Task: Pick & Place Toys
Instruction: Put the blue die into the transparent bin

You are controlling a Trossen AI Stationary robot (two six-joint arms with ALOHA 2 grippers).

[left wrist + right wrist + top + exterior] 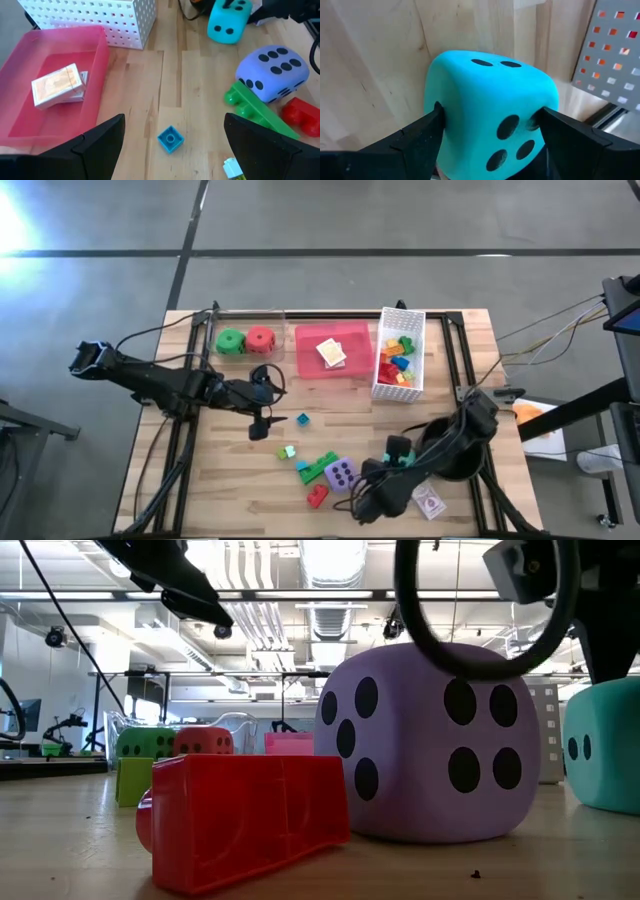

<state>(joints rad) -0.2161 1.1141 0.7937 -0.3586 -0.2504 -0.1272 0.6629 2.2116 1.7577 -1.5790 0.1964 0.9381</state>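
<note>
A teal die (485, 100) sits on the table near its right front. My right gripper (490, 117) comes down over it, open, with one finger on each of two opposite sides. To the die's left lie a purple die (341, 474), a green brick (320, 468) and a red brick (317, 496). My left gripper (173, 120) hangs open above the table's middle, over a small blue brick (170, 138). A green die (230, 341) and a red die (260, 339) stand at the far left. My right gripper's fingers (427, 130) stand close against two opposite sides of the teal die (442, 115), slanting down from above. I cannot tell whether they touch it. The die rests on the table.
At the back, a pink tray (310, 365) holds a card pack (331, 353). To its right, a white mesh basket (402, 315) holds several coloured bricks. Another card pack (430, 503) lies at the near right. A small green brick (289, 451) lies near the middle.
</note>
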